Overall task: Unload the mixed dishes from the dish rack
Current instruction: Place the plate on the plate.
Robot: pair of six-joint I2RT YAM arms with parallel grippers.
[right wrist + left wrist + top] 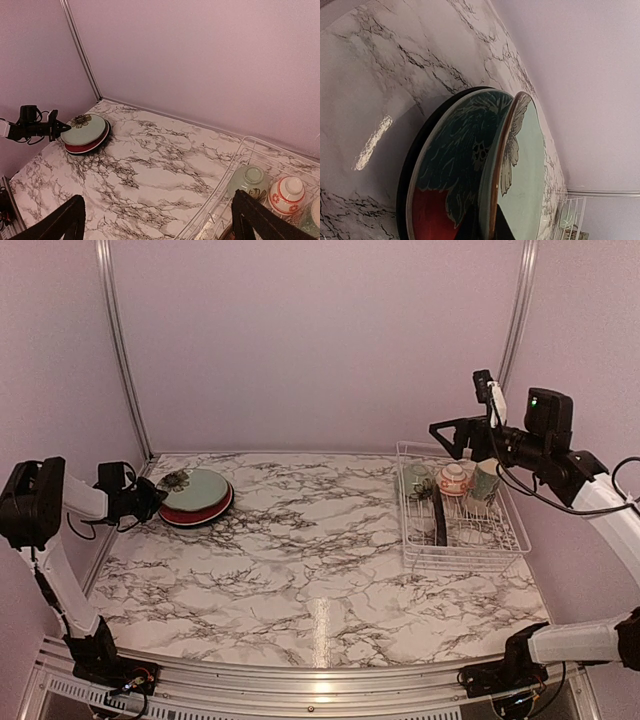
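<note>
Left wrist view: your left gripper (pixel 487 229) straddles the pale green round plate (pixel 525 170), closed on its rim; retreating unreleased could drag it off the red patterned plate (pixel 452 155).

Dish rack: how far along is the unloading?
Done: three plates stacked at the left. In hand: left gripper at the top pale green plate's rim; right gripper open, empty, raised near the dish rack. Left: green cup, patterned bowl, mug and a dark plate in the rack.
</note>
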